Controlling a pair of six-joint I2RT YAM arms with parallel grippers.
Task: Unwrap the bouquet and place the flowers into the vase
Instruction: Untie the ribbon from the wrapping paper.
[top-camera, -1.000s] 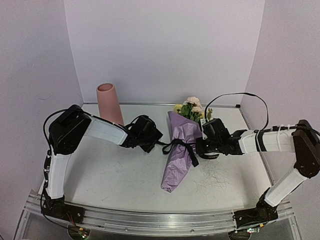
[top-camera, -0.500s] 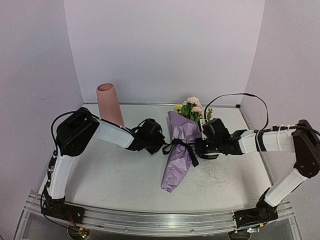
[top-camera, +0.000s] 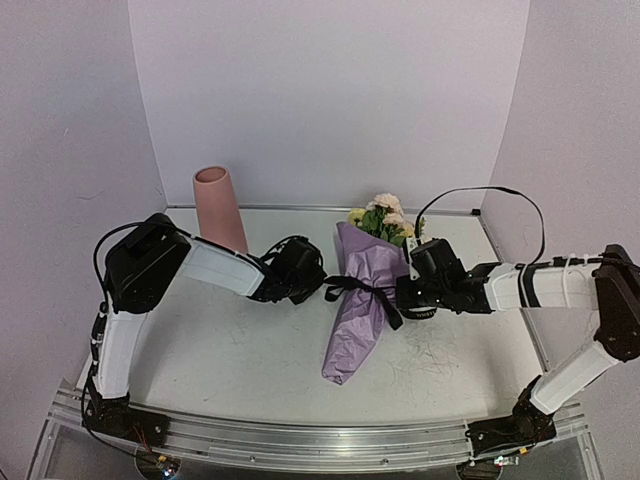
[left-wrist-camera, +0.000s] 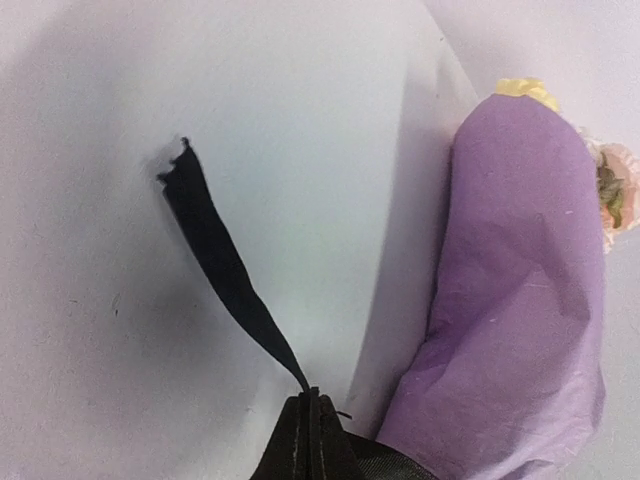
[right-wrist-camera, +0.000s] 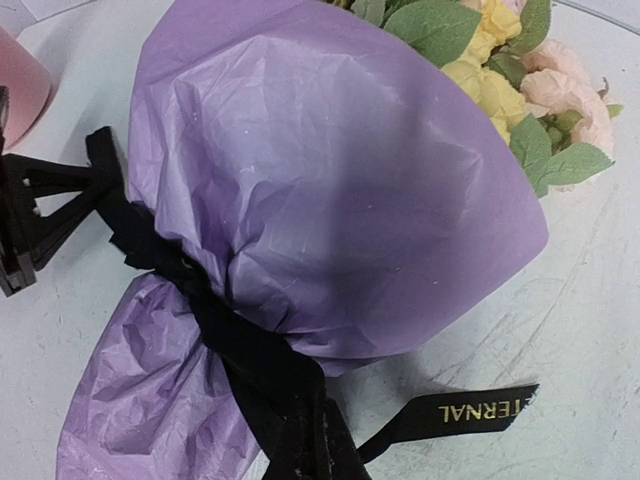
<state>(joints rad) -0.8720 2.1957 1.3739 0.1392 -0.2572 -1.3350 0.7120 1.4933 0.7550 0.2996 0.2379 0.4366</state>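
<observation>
The bouquet (top-camera: 362, 300) lies on the table in its crinkled lilac paper cone (right-wrist-camera: 340, 190), with its flowers (top-camera: 385, 215) pointing to the back. A black ribbon (right-wrist-camera: 225, 335) ties the cone's waist. My left gripper (top-camera: 322, 288) is just left of the cone, shut on one ribbon end (left-wrist-camera: 225, 265), which runs out past the fingertips (left-wrist-camera: 322, 430). Against the cone's right side, my right gripper (top-camera: 402, 296) is shut on the ribbon by the knot (right-wrist-camera: 300, 400). A tail with gold letters (right-wrist-camera: 470, 410) trails right. The pink vase (top-camera: 220, 208) stands upright at the back left.
Lilac walls close the table in at the back and on both sides. The right arm's black cable (top-camera: 480, 195) loops above it. A metal rail (top-camera: 320, 435) runs along the near edge.
My left gripper has moved slightly closer to the cone's left side. The right gripper has shifted slightly right, still shut.
</observation>
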